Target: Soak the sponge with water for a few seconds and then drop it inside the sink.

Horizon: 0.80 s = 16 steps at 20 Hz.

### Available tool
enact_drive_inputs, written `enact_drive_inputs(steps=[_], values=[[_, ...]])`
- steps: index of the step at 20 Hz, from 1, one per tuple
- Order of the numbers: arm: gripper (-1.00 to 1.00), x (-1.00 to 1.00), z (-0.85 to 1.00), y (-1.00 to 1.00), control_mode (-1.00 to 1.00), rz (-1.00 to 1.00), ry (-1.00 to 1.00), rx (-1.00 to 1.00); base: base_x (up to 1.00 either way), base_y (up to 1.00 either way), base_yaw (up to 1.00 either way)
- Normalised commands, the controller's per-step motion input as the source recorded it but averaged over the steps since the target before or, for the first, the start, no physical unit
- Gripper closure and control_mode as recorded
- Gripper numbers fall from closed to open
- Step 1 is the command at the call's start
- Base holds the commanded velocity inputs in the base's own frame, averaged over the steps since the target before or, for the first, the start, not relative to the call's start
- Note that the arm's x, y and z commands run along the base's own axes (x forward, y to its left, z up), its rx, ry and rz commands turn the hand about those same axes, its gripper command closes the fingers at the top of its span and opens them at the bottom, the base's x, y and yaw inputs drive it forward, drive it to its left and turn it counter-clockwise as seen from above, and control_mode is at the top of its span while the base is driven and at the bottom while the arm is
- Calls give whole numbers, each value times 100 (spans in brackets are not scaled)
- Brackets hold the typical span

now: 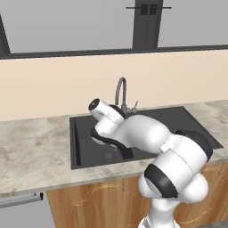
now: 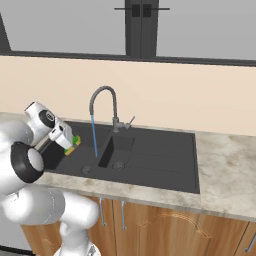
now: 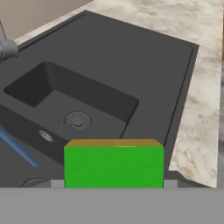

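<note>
At lower left of the right base view, tool [image 2: 71,142] open wide around the sponge [image 2: 75,142], green face outward, yellow layer just showing. Held above the larger basin of the sink [image 2: 150,150], near the water [image 2: 94,137] but apart from it; stream falling from the faucet [image 2: 102,100] just right of the sponge. Judged a carry toward the stream: soaking not yet begun, no contact visible.

At bottom centre of the hand view, sponge [image 3: 113,166] gripped at both ends, smaller basin and its drain [image 3: 78,120] beyond. Blue stream [image 3: 17,148] at lower left of that frame.

Open room: dark basin floor below, free for a drop. Edges to mind: faucet neck right of the stream, divider between basins, sink rim against the marbled worktop [image 2: 225,170]. Arm [image 1: 147,133] masking the basin in the left base view.
</note>
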Motion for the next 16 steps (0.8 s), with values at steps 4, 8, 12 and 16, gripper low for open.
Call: enact_drive_inputs(steps=[4,8,12,16], values=[[100,15,-4,-1,-100,0,0,0,0,0,0],[100,15,-11,-6,-100,-1,0,0,0,0,0],[100,16,-26,-4,-100,-2,0,-1,0,0,0],[100,23,-19,0,-100,-2,0,-2,0,0,0]])
